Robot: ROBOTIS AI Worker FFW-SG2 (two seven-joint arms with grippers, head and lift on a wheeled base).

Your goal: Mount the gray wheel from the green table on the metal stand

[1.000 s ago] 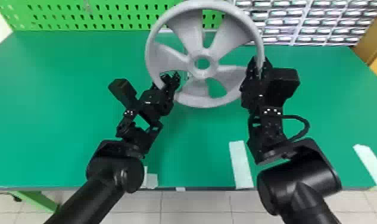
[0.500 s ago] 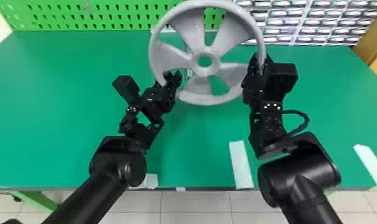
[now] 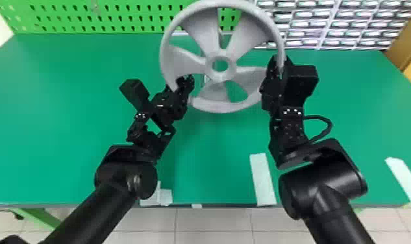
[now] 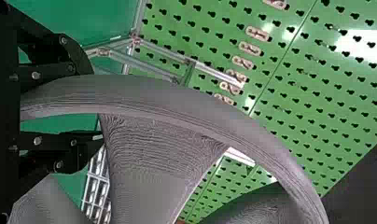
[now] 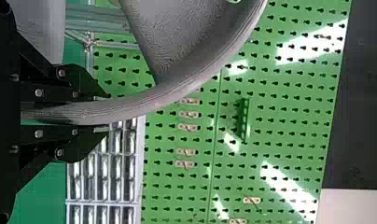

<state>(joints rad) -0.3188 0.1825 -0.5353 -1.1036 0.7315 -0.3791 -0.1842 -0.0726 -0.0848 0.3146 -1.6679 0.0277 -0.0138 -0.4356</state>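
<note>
The gray wheel [image 3: 194,27] is held up over the table, its spoked face toward the head camera. My right gripper [image 3: 280,66] is at its right edge; in the right wrist view the right gripper [image 5: 105,113] is shut on the rim [image 5: 130,108]. At the wheel's lower left is my left gripper [image 3: 184,82]. In the left wrist view the left gripper [image 4: 95,105] is mostly shut, a finger on either side of the rim [image 4: 177,95], with a gap beside the lower one. Behind the wheel, partly hidden, is the metal stand [image 4: 154,63].
The green table [image 3: 68,97] reaches under both arms, with white tape strips [image 3: 263,180] near its front edge. At the back stand a green pegboard [image 3: 117,14] and, to the right, a rack of small drawers [image 3: 337,24].
Both arms have shifted slightly toward the back of the table, the right one also a little to the left. The wheel has moved only slightly between them.
</note>
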